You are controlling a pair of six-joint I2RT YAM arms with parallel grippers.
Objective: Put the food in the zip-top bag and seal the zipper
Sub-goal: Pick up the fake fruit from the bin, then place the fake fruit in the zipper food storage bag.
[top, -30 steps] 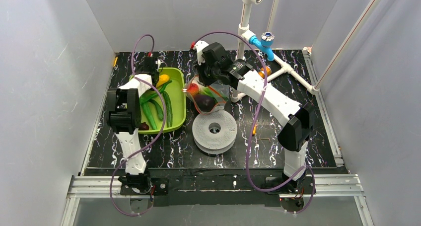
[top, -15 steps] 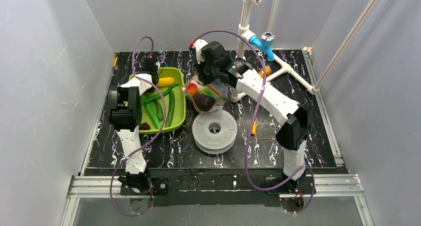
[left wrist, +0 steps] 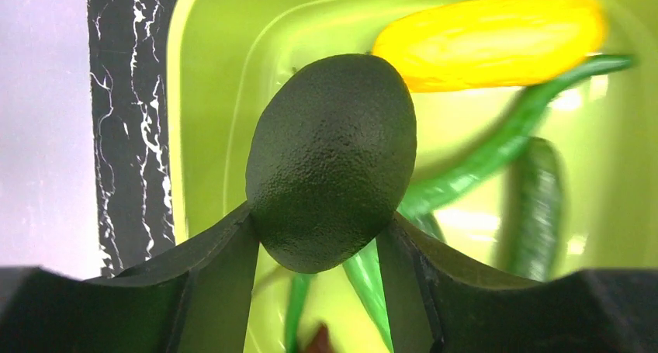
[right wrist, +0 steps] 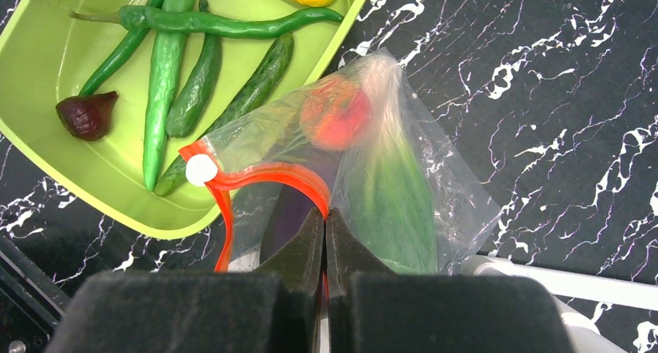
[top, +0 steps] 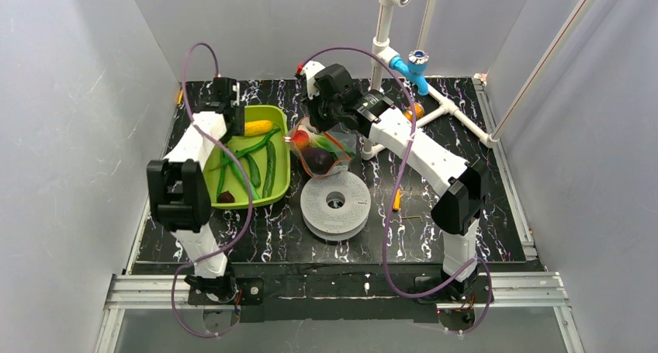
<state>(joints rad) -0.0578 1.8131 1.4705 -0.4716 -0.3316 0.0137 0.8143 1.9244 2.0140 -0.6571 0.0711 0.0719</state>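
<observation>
Partway there: right gripper [right wrist: 324, 221] pinches the zipper [right wrist: 264, 174] of the half-filled zip-top bag [right wrist: 403, 190], left gripper [left wrist: 318, 227] clamps a dark green fruit [left wrist: 330, 159] over the tray [right wrist: 39, 58], peppers [right wrist: 163, 74] waiting, mouth unsealed

The top external view looks down from above and behind the arms and takes in the whole table [top: 496, 205], near edge to far wall. The left wrist view sits very close, facing down past the left gripper [left wrist: 318, 217], whose dark green fruit [left wrist: 330, 159] fills the middle. The right wrist view looks down from farther up, past the right gripper [right wrist: 324, 217] pinching the zipper [right wrist: 264, 172]. All three share the green tray [top: 284, 147] and its yellow piece [top: 258, 127].
</observation>
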